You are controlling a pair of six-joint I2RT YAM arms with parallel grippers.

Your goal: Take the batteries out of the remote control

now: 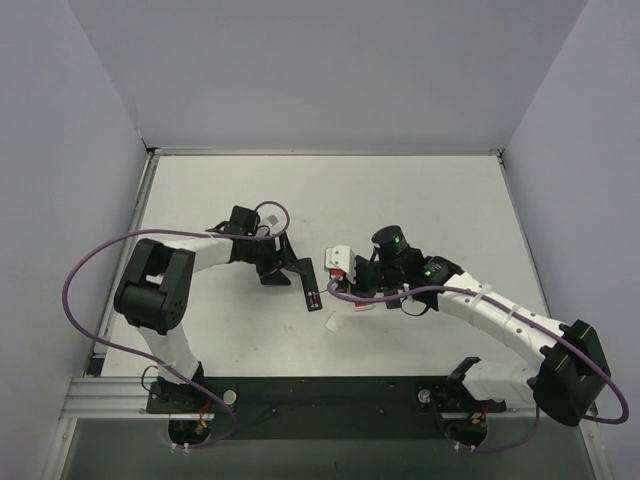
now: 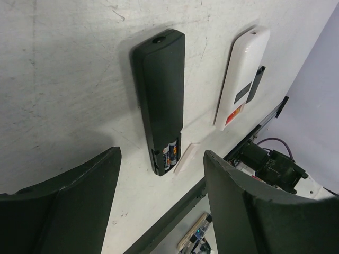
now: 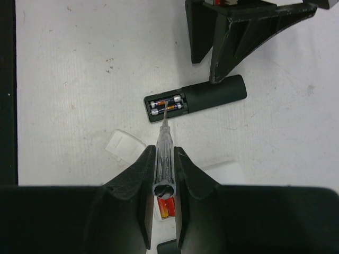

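Note:
The black remote [image 3: 212, 95] lies face down on the table, its battery bay open at one end. Two small batteries [image 3: 165, 104] sit side by side in the bay; they also show in the left wrist view [image 2: 170, 153]. My right gripper [image 3: 164, 154] is shut on a clear-handled screwdriver [image 3: 164, 132], whose tip touches the batteries. My left gripper [image 2: 161, 206] is open and empty, hovering just off the remote's [image 2: 159, 100] closed part. In the top view the remote [image 1: 312, 285] lies between the left gripper [image 1: 288, 272] and the right gripper [image 1: 352, 285].
A white battery cover [image 3: 124, 145] lies beside the bay. A white remote [image 2: 243, 74] with red-orange batteries [image 3: 165, 206] lies under the right gripper. The left gripper's fingers [image 3: 233, 32] stand just beyond the black remote. The table's black front rail [image 2: 175, 211] is close.

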